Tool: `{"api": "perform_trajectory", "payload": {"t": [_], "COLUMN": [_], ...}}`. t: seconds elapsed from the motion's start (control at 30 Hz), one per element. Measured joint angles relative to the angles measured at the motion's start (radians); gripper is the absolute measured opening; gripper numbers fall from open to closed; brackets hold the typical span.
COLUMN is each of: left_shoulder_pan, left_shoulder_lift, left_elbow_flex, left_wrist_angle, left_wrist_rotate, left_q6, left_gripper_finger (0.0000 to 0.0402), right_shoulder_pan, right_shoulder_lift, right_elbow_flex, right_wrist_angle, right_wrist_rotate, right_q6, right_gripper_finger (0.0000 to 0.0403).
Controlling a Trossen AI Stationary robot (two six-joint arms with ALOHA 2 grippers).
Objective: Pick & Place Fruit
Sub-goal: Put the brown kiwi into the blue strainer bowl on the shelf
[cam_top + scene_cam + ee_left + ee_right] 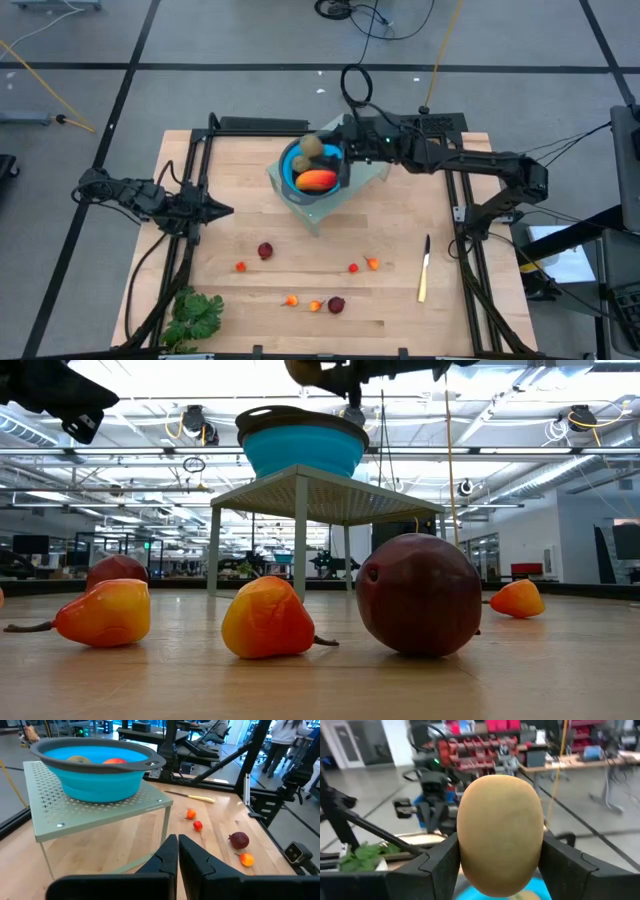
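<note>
While the right gripper clamps a brown kiwi at upper center, the blue bowl beneath holds another kiwi and an orange-red mango. Left gripper, pinched closed, waits at left.

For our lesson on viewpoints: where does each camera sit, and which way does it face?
High: overhead, looking down; both arms, blue bowl shown.
Low: table level, behind dark red ball; arms barely show above.
Left wrist: behind shut left gripper, facing the bowl.
Right wrist: right gripper holding a brown oval fruit.
High, low and left wrist views share the bowl.
</note>
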Motion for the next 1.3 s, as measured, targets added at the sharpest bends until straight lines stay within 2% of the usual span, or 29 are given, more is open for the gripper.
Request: {"api": "perform_trajectory", "payload": {"t": [0.2,0.37,0.5,0.63,0.87,1.1,1.3], "left_shoulder_pan": [0.0,0.0,0.0,0.0,0.0,0.0,0.0], "left_shoulder_lift": [0.0,0.0,0.0,0.0,0.0,0.0,0.0], "left_elbow_flex": [0.0,0.0,0.0,0.0,0.0,0.0,0.0], "left_wrist_angle": [0.0,0.0,0.0,0.001,0.002,0.001,0.0], "left_wrist_rotate": [-0.031,-0.042,-0.043,-0.043,-0.051,-0.051,-0.051], "left_q6": [0.0,-0.007,-0.016,-0.021,-0.027,-0.028,-0.026], "left_gripper_finger": [0.0007,0.0016,0.0006,0.0004,0.0016,0.0002,0.0016], "right_shoulder_pan": [-0.015,-0.016,-0.033,-0.056,-0.08,-0.08,-0.086], "right_shoulder_lift": [0.0,0.004,0.027,0.041,0.08,0.109,0.121], "right_elbow_flex": [0.054,0.055,0.054,0.058,0.057,0.055,0.055], "right_wrist_angle": [-0.139,-0.21,-0.271,-0.248,-0.272,-0.317,-0.316], "right_wrist_rotate": [0.02,0.021,0.021,0.025,0.016,0.016,0.018], "right_q6": [-0.003,-0.005,-0.013,-0.06,-0.049,-0.067,-0.066], "right_gripper_finger": [0.0231,0.0231,0.0231,0.0231,0.0231,0.0231,0.0231]}}
